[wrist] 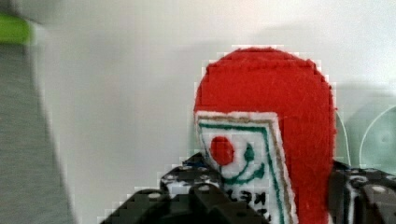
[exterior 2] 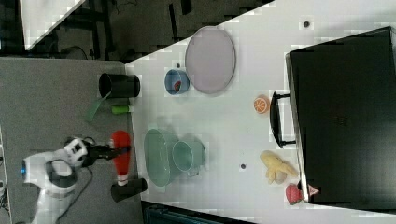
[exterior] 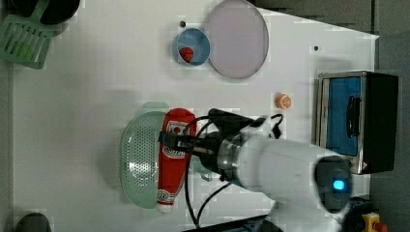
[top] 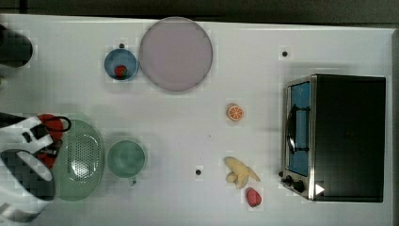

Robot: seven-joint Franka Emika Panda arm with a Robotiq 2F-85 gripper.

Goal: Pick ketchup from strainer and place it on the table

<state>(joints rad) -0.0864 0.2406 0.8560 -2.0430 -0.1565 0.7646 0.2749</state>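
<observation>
Slim red felt ketchup bottle (exterior: pixel 173 157) with a white stitched label and white cap is clamped across its middle by the gripper (exterior: pixel 170 140), lifted over the pale green perforated oval strainer (exterior: pixel 139 162); it looks soft, light and squashable, so a mid-body hold seems right (the label may be slicker than the felt). The strainer appears otherwise empty, on the white tabletop (top: pixel 188 122). On the top view's right of it stands a round green cup (top: pixel 125 158), apparently empty; farther off, a small blue bowl (top: pixel 120 64) holds a red strawberry-like piece (top: pixel 121 71).
</observation>
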